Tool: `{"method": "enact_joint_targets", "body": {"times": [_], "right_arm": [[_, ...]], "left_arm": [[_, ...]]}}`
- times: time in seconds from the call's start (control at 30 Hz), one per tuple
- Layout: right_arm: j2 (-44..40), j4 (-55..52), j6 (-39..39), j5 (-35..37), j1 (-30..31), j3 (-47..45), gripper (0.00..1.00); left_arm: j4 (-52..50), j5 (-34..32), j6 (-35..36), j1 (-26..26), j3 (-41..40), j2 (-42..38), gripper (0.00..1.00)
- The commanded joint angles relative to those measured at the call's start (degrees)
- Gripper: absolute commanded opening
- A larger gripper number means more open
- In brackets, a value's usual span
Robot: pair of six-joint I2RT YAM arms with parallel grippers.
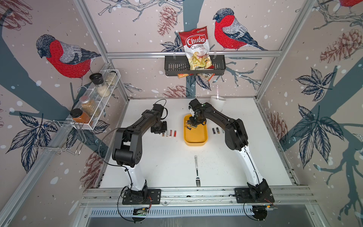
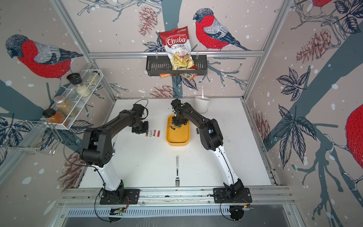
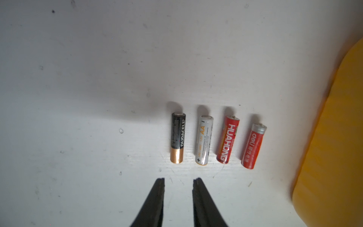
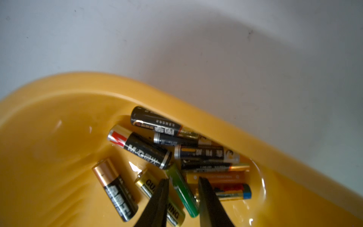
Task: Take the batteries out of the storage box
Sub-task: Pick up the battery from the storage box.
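The yellow storage box lies mid-table, and its far end holds several batteries. My right gripper reaches down into that heap. Its jaws are open, one on each side of a green battery, with a small gap showing. My left gripper hangs open and empty over the table to the left of the box. Just beyond its tips lies a row of several batteries: black-and-copper, white and two red. More batteries lie to the right of the box.
A silver fork lies near the front edge. A white cup stands at the back right. On the back wall a black basket holds a chips bag. A wire spice rack hangs on the left wall.
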Motion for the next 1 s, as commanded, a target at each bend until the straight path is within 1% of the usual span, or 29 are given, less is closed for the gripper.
{"method": "enact_joint_targets", "body": {"times": [0.0,0.97], "right_arm": [[-0.5,-0.3,-0.4,0.2,0.2,-0.7,0.3],[-1.6,0.6,0.1,0.4,1.2,-3.6,0.26]], "left_arm": [[0.5,0.6,-0.6,0.0,-0.2,-0.4,0.3],[0.2,0.4,-0.3,-0.1,0.1,-0.5,0.3]]}}
